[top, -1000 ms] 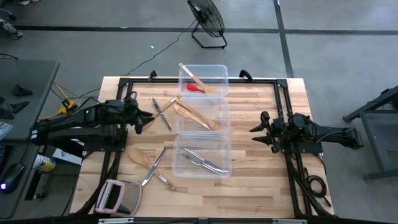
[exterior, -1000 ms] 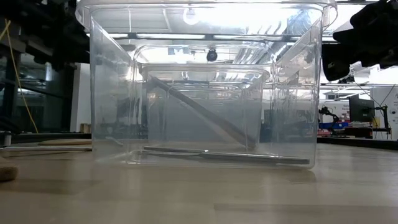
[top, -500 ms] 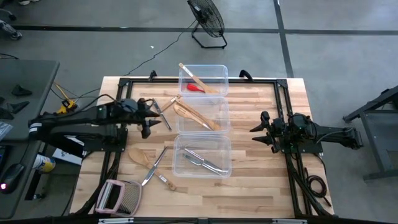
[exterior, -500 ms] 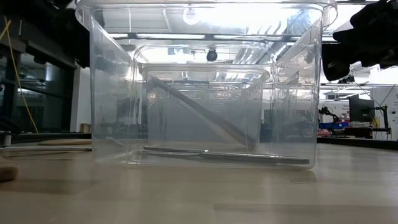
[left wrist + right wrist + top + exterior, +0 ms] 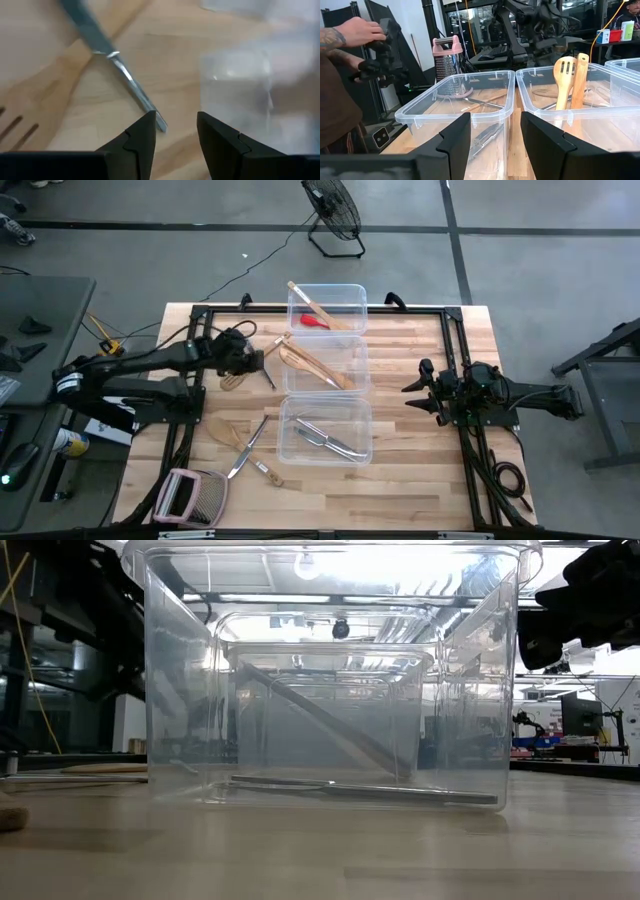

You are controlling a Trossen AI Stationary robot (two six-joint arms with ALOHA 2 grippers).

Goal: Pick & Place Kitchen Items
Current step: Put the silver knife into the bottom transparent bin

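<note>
The left claw (image 5: pixel 252 358) has swung further toward the tubs and now hangs over the knife (image 5: pixel 262 364), fingers (image 5: pixel 141 137) parted by the end of its handle.

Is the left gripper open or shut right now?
Open. The left gripper shows a clear gap between its fingers, empty, just short of the silver knife lying on the table.

The left arm reaches from the counter's left edge toward the middle, its wrist bent so that the left gripper (image 5: pixel 243 356) points down, low over the counter (image 5: pixel 420 470); its two dark fingers (image 5: pixel 141 141) stand slightly apart with nothing between them. The right arm lies stretched along the right side, level, its right gripper (image 5: pixel 412 389) facing inward, fingers (image 5: pixel 454 142) spread and empty
</note>
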